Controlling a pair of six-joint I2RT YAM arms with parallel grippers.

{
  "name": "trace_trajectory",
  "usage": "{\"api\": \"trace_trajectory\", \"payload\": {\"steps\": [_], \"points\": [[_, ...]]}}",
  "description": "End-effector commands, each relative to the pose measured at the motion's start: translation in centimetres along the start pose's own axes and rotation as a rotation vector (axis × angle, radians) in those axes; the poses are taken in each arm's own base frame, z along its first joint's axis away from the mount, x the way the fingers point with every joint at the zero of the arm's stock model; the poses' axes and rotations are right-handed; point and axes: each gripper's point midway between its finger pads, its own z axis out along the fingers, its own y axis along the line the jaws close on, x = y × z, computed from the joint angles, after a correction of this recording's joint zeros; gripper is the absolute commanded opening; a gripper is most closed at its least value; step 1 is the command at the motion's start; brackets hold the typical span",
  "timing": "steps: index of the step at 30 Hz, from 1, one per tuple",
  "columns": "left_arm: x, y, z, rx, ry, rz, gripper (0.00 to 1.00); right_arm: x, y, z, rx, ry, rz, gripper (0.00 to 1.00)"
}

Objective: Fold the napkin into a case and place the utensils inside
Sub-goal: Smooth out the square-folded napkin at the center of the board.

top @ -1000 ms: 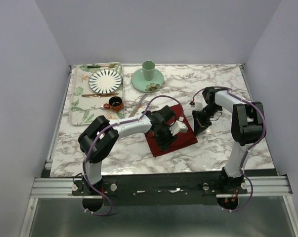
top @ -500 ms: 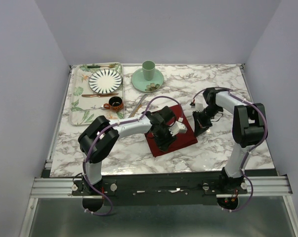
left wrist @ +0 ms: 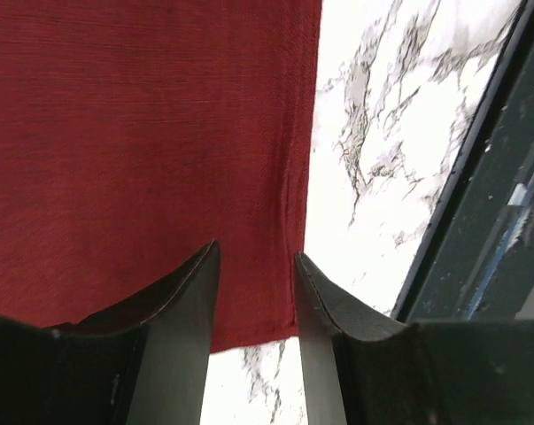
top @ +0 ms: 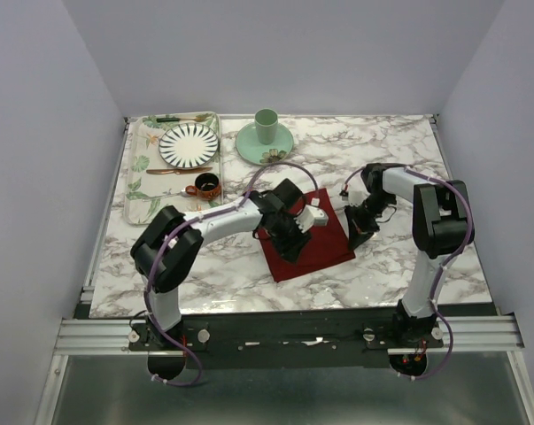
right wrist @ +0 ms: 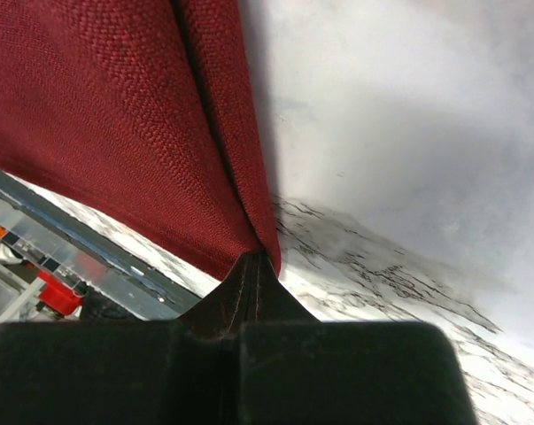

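Red napkin (top: 318,257): pinching its three-o'clock corner with right gripper (right wrist: 258,258), hovering left gripper (left wrist: 256,251) spread, perhaps touching; next, releasing that corner.

Seen from above, the left gripper (top: 290,237) covers the napkin (top: 320,251) at its far left corner; wrist views crop it at top and left edges.

Marble tabletop count: one napkin (top: 318,252); one tray (top: 143,190); two plates, striped plate (top: 189,144) and green plate (top: 246,143); two cups, green cup (top: 266,126) and brown cup (top: 206,186); two robot arms.
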Motion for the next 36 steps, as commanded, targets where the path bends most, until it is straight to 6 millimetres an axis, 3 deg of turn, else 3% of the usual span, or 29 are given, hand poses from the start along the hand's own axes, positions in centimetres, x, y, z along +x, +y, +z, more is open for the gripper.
{"api": "trace_trajectory", "payload": {"steps": [1, 5, 8, 9, 10, 13, 15, 16, 19, 23, 24, 26, 28, 31, 33, 35, 36], "points": [[-2.8, 0.1, -4.8, 0.054, -0.17, -0.04, 0.53, -0.3, -1.5, -0.1, 0.063, -0.017, -0.015, 0.01], [-4.8, 1.4, -8.6, 0.016, -0.314, -0.051, 0.6, 0.5, -2.2, -0.1, 0.104, -0.006, -0.045, 0.01], [-6.0, 2.0, -11.5, -0.053, -0.404, -0.017, 0.74, 0.7, -2.5, -0.4, 0.125, -0.008, -0.063, 0.01], [-6.4, 2.0, -12.7, -0.086, -0.436, -0.006, 0.91, 0.8, -2.4, -0.5, 0.124, -0.003, -0.066, 0.02], [-6.7, 2.0, -13.4, -0.1, -0.46, 0.0, 0.99, 0.8, -2.0, -0.6, 0.107, -0.006, -0.068, 0.07], [-8.1, 2.3, -16.1, -0.131, -0.532, 0.001, 0.99, 1.1, -0.6, -1.5, 0.055, -0.011, -0.087, 0.22], [-8.8, 3.1, -18.0, -0.159, -0.558, -0.021, 0.99, 0.6, 0.4, -3.3, 0.052, -0.05, -0.124, 0.36], [-9.1, 3.2, -18.7, -0.157, -0.571, -0.016, 0.99, 0.3, 1.1, -4.2, 0.044, -0.076, -0.145, 0.49], [-10.5, 4.5, -22.1, -0.216, -0.67, -0.039, 0.99, -1.7, 3.4, -8.3, 0.045, -0.203, -0.238, 0.69], [-12.9, 4.9, -25.2, -0.161, -0.823, -0.01, 0.99, -5.9, 7.3, -14.2, 0.013, -0.433, -0.379, 0.8], [-13.2, 5.6, -25.1, -0.16, -0.837, -0.029, 0.99, -7.8, 8.6, -16.3, 0.013, -0.526, -0.425, 0.83], [-14.3, 6.5, -26.0, -0.145, -0.892, -0.007, 0.99, -9.7, 10.8, -18.3, -0.063, -0.622, -0.424, 1.0], [-15.5, 8.0, -25.4, -0.083, -0.921, -0.147, 0.99, -12.0, 13.3, -20.3, -0.151, -0.733, -0.465, 1.0], [-16.9, 8.5, -22.5, 0.118, -0.851, -0.29, 0.99, -14.4, 16.2, -20.5, -0.294, -0.75, -0.417, 1.0], [-16.8, 9.2, -19.6, 0.188, -0.816, -0.406, 0.99, -15.9, 16.9, -18.2, -0.36, -0.687, -0.359, 1.0], [-17.2, 8.9, -18.3, 0.22, -0.837, -0.406, 0.99, -16.4, 17.4, -16.3, -0.447, -0.625, -0.272, 1.0], [-16.3, 9.5, -16.5, 0.238, -0.815, -0.455, 0.99, -17.4, 17.4, -14.7, -0.474, -0.609, -0.262, 1.0]]}}
